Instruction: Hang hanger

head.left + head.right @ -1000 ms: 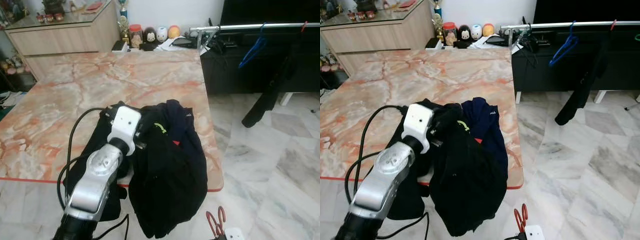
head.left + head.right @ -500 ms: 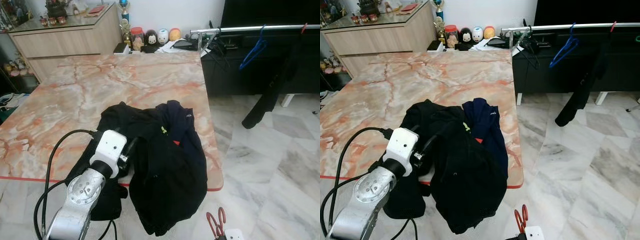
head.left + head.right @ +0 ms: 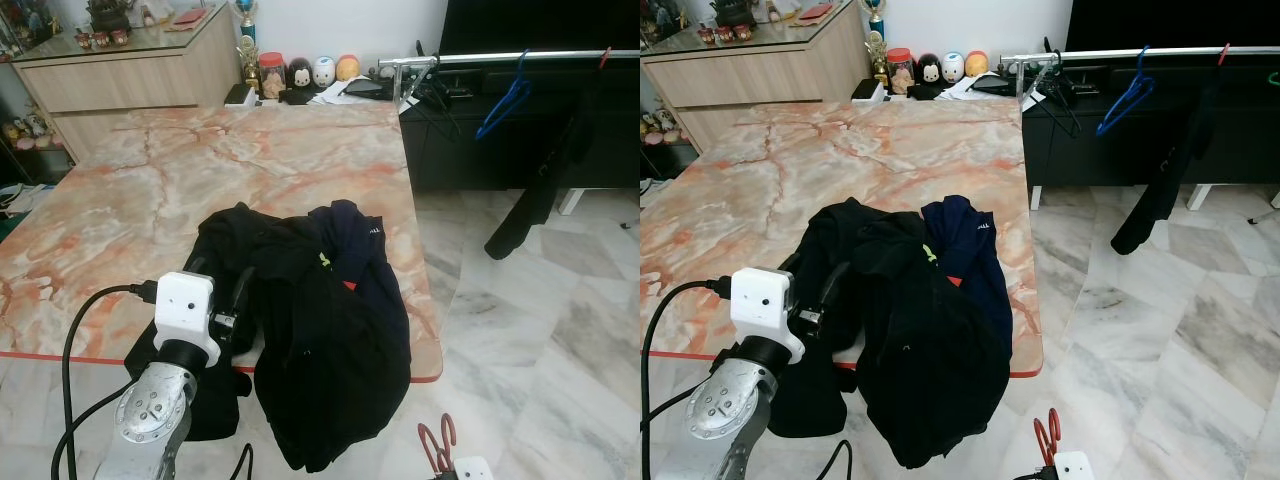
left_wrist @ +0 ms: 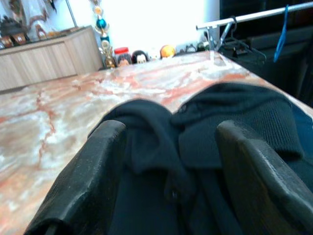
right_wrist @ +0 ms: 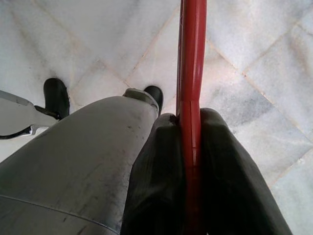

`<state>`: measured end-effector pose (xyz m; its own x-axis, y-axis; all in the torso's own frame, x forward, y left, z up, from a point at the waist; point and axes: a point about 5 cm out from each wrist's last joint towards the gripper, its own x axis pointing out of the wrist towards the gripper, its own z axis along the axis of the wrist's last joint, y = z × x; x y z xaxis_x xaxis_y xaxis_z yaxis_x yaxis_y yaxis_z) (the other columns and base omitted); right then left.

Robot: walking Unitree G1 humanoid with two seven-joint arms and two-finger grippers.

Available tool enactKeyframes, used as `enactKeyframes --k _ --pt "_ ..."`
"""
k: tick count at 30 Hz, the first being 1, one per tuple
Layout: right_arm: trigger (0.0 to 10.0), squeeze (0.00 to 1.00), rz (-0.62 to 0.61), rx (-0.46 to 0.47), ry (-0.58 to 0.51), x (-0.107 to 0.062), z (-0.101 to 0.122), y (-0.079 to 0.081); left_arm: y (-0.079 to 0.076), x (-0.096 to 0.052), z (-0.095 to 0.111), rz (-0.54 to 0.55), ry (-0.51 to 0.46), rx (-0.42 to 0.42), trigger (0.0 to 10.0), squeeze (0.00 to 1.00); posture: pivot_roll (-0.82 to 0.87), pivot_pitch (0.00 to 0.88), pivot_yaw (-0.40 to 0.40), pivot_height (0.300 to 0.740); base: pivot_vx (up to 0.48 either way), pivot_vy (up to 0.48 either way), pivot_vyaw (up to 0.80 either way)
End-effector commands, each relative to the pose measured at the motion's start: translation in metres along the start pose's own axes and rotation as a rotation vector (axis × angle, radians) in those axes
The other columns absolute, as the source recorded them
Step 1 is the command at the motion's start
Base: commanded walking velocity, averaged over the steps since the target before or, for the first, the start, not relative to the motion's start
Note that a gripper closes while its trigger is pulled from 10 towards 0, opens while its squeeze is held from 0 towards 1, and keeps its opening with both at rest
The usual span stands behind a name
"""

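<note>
A pile of dark clothes (image 3: 325, 340) lies at the near edge of the marble table (image 3: 250, 160), a black garment drooping over the rim and a navy one (image 3: 355, 235) beside it. My left gripper (image 4: 168, 147) is open, its fingers (image 3: 238, 295) wide apart just before the black fabric. Low at my right side, the right gripper (image 5: 190, 122) is shut on a red hanger (image 5: 191, 58), whose red loop (image 3: 435, 445) pokes up over the floor. A metal clothes rail (image 3: 520, 55) runs at the far right with a blue hanger (image 3: 505, 100) and a hanging black garment (image 3: 540, 190).
Jars and small figurines (image 3: 300, 72) line the table's far edge. A wooden sideboard (image 3: 130, 70) stands behind at the left. A dark TV cabinet (image 3: 480, 150) sits under the rail. Marble floor (image 3: 540, 340) spreads to the right of the table.
My left arm has drawn back from on top of the clothes pile toward me and to the left. The clothes stay on the table. The right gripper keeps the red hanger.
</note>
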<state>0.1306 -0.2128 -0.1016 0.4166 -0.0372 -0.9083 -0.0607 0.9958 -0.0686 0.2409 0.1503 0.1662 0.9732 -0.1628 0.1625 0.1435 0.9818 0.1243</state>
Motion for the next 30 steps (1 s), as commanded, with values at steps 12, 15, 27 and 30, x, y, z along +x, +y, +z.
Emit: enactKeyframes --k 12,15,27,30 --pt "10.0 0.0 -0.003 0.006 -0.006 0.0004 0.0016 0.0013 -0.0037 0.008 0.0033 -0.01 -0.02 0.001 10.0 0.0 -0.05 0.0 0.032 0.74 0.0 -0.48 0.0" --pt "10.0 0.0 -0.003 0.007 -0.007 0.0004 0.0019 0.0016 -0.0053 0.0087 0.0034 -0.019 -0.019 -0.003 10.0 0.0 -0.04 0.0 0.033 0.74 0.0 -0.48 0.0" --pt "10.0 0.0 -0.014 0.022 -0.013 0.0004 0.0022 0.0012 -0.0084 0.0115 0.0057 -0.033 -0.033 -0.009 10.0 0.0 -0.05 0.0 0.033 0.74 0.0 -0.48 0.0" --pt "10.0 0.0 -0.015 0.022 -0.013 0.0004 0.0021 0.0011 -0.0087 0.0116 0.005 -0.036 -0.031 -0.01 10.0 0.0 -0.05 0.0 0.033 0.74 0.0 -0.48 0.0"
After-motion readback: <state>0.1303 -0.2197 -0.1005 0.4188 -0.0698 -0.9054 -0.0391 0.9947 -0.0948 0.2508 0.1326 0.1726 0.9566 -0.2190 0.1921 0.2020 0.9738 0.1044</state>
